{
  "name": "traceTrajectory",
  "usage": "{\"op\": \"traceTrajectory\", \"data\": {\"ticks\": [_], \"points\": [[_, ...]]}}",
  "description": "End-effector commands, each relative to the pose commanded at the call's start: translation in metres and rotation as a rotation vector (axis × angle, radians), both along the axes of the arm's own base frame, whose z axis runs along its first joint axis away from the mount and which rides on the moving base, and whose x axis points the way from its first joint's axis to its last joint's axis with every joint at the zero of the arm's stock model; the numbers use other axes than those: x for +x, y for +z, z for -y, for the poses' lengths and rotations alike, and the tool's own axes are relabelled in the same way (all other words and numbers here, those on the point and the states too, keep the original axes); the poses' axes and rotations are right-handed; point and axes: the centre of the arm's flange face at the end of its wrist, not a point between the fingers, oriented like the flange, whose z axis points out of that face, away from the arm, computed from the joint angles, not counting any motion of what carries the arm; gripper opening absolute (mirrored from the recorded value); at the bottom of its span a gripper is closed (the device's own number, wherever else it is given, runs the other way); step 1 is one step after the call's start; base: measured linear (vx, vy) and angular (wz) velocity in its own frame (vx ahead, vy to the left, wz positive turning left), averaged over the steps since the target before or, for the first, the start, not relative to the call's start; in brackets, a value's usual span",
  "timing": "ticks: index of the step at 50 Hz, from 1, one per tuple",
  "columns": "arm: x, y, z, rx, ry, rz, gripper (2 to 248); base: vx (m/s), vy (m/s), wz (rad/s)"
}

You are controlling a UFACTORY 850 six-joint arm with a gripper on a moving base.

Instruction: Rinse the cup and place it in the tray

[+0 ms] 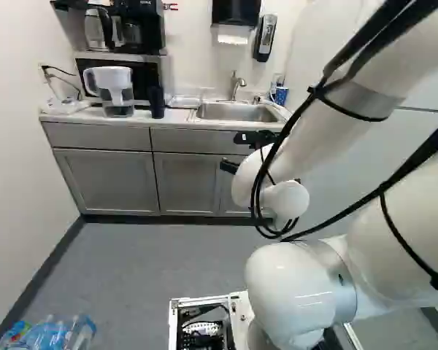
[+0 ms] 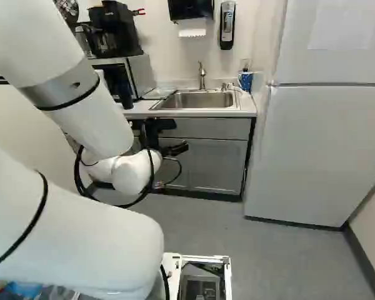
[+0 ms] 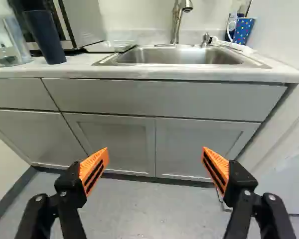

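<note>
Wrist view shows the claw [image 3: 155, 149] spread wide apart, presumably readied for grasping, with the sink [image 3: 179, 57] ahead of it.

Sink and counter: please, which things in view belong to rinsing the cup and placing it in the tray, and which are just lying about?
For the job:
- dark cup, probably the one meant
- faucet
- sink
- tray beside it
- open gripper

Just lying about:
- water pitcher
- dotted blue cup
- microwave
- coffee maker
- bottles on the floor
</note>
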Motion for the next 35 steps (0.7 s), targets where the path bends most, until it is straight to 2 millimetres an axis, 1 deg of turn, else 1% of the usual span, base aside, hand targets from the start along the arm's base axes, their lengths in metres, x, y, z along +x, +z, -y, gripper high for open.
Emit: {"op": "traceTrajectory", "data": {"ticks": [21,35], "points": [[0.0007,0.0001,0.0,0.0,0.0,0.0,247,0.0,0.0,0.0],[0.0088,0.0013,0.0,0.0,0.0,-0.004,247,0.0,0.0,0.0]]}}
